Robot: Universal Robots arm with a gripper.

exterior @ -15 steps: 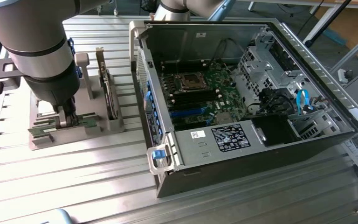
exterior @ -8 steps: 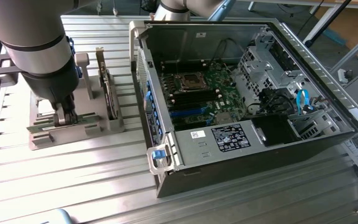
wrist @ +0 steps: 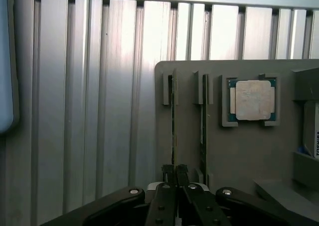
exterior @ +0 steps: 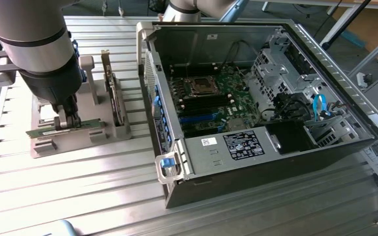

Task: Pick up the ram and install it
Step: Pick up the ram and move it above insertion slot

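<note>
At the exterior view's left, the long, thin green ram stick (exterior: 45, 131) is held edge-on between the nearly closed black fingers of the gripper (exterior: 67, 123), standing in a grey plastic holder (exterior: 77, 141). Bare ribbed aluminium table (exterior: 77, 187) surrounds the holder; the open black computer case (exterior: 196, 152) stands just beside it, at the right

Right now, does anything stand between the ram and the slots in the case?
The gripper is shut on the ram in its holder. Between it and the slots stand an upright card and the case wall. The slots themselves look open from above.
</note>
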